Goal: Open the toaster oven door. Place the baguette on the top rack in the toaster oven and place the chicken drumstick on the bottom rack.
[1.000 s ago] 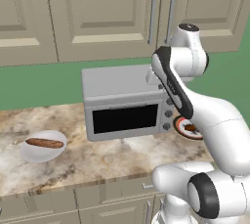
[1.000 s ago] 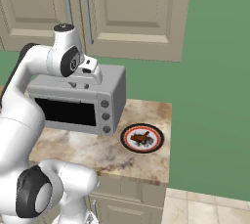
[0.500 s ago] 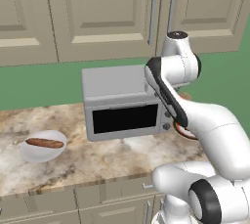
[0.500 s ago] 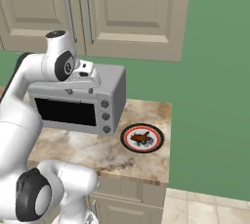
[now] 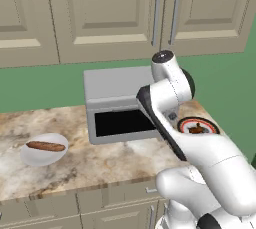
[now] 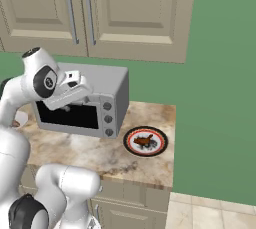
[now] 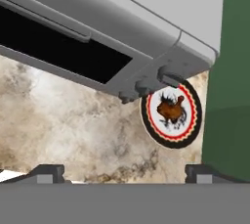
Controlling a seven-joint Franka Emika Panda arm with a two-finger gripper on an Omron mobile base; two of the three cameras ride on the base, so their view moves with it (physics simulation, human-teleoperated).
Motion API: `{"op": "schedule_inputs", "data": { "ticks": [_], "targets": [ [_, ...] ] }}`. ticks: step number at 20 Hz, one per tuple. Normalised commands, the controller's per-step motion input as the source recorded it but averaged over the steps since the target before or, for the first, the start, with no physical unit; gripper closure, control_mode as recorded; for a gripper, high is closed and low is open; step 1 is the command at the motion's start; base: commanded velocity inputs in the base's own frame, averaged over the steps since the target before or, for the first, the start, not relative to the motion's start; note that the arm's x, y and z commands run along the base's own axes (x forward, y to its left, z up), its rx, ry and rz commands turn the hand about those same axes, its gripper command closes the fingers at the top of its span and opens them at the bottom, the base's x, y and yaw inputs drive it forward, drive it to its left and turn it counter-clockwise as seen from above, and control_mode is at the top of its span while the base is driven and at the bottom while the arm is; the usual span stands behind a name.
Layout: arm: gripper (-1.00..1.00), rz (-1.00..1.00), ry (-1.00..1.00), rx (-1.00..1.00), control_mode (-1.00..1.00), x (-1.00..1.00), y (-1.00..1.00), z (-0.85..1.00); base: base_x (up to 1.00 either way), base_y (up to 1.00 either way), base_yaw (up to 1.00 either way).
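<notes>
Step 1: toaster oven door [image 5: 125, 123] is shut; my claw [image 7: 124, 171] hangs open in front of it, next reaching its top-edge handle.

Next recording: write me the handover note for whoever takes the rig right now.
End effector: open, empty, hanging above the counter in front of the oven's knob end.
Oven door: shut.
Baguette: in the white bowl left of the oven.
Drumstick: on the red-rimmed plate right of the oven.
Done: nothing yet.
Left: open the door, baguette to the top rack, drumstick to the bottom rack.
</notes>
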Motion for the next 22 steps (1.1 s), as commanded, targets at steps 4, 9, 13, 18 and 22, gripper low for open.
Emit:
{"op": "schedule_inputs", "data": {
  "ticks": [4,9,13,18,22],
  "targets": [
    [-1.0,0.28,-0.02,-0.27,-1.0,-0.16,0.1,-0.21,0.0,0.0,0.0],
    [-1.0,0.21,0.0,-0.32,-1.0,-0.01,0.41,-0.09,0.0,0.0,0.0],
    [-1.0,0.13,0.0,-0.3,-1.0,0.0,0.51,-0.02,0.0,0.0,0.0],
    [-1.0,0.04,0.0,-0.19,-1.0,0.0,0.34,-0.11,0.0,0.0,0.0],
    [-1.0,0.0,-0.01,-0.24,-1.0,0.28,0.58,-0.33,0.0,0.0,0.0]
  ]
}}
